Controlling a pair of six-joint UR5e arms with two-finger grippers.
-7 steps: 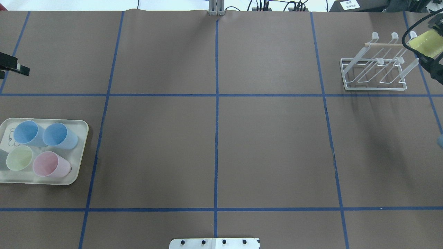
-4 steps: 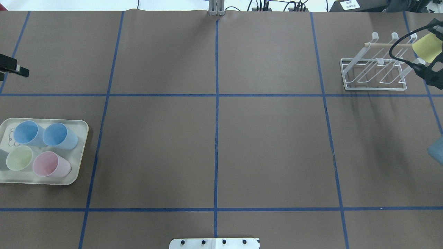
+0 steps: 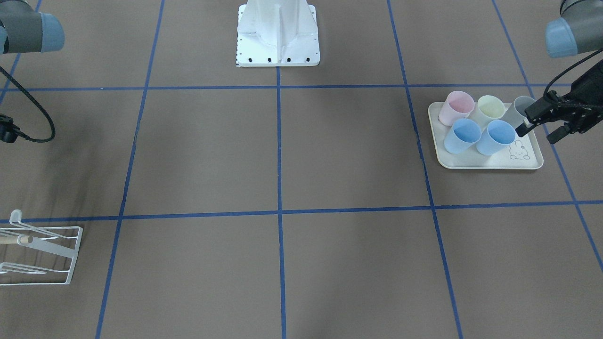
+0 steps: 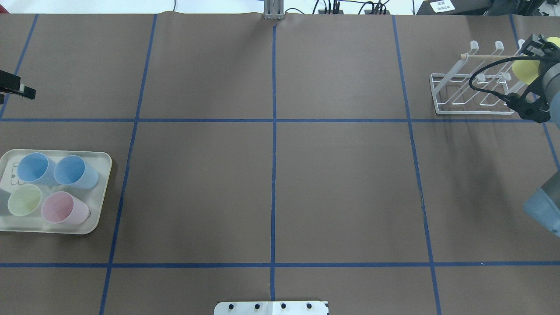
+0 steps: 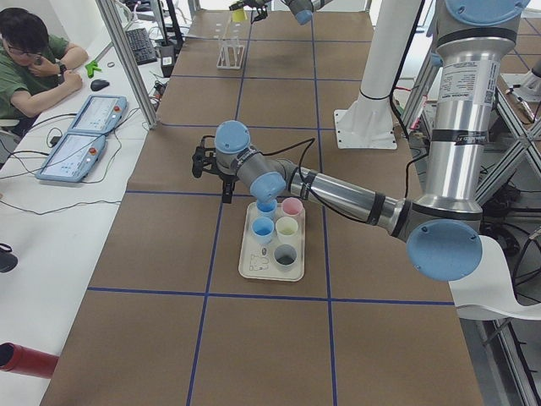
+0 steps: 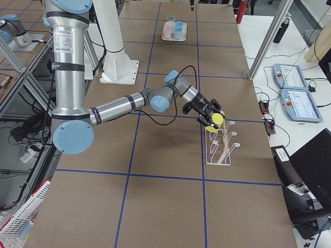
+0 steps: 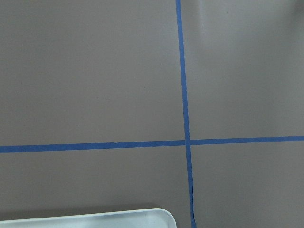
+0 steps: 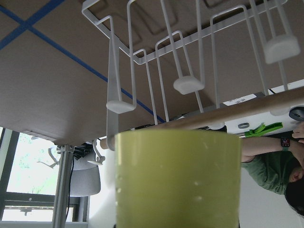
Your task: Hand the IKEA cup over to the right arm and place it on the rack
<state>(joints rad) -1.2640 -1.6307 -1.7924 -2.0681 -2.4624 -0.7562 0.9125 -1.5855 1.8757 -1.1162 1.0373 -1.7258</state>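
Note:
My right gripper [image 4: 533, 59] is shut on a yellow-green cup [image 4: 525, 71] and holds it in the air by the white wire rack [image 4: 472, 94]. From the table's right end the cup [image 6: 216, 120] shows at the rack's far end. In the right wrist view the cup [image 8: 178, 178] fills the lower frame, below the prongs and wooden rod [image 8: 228, 111]. My left gripper [image 3: 534, 129] is open and empty beside the tray [image 3: 490, 163]. It also shows at the overhead view's left edge [image 4: 19, 89].
The cream tray [image 4: 101, 192] at the left holds two blue cups [image 4: 33, 168], a green one [image 4: 24, 200], a pink one [image 4: 63, 209] and a grey one [image 3: 520, 106]. The robot's base plate [image 4: 271, 308] is at the near edge. An operator [image 5: 34, 63] sits beyond the far side.
My right arm has turned the yellow-green cup a little, close by the rack. The left gripper has hardly moved.

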